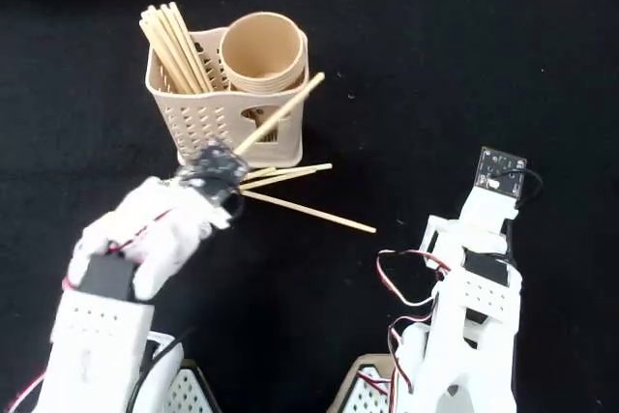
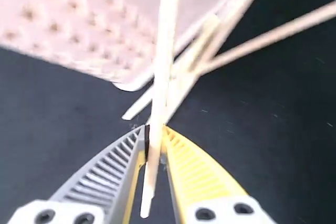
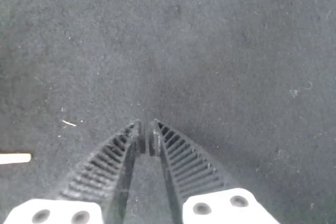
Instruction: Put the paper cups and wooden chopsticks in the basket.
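Basket (image 1: pixel 208 118) just ahead of left gripper (image 1: pixel 219 167); stacked paper cups (image 1: pixel 263 50) and chopstick bundle (image 1: pixel 176 47) already inside. Left gripper clamped on one chopstick (image 1: pixel 280 112), slanted against the basket's front wall, not yet in. Right gripper (image 3: pixel 146 140) closed, empty, well apart. Roughly three loose chopsticks (image 1: pixel 309 211) left on the table just beside left gripper.

No text, label, number or sign can be read in any of the views. The small circuit board (image 1: pixel 500 170) on the wrist of the right arm (image 1: pixel 476 309) is too small in the high view to tell whether it carries any print.
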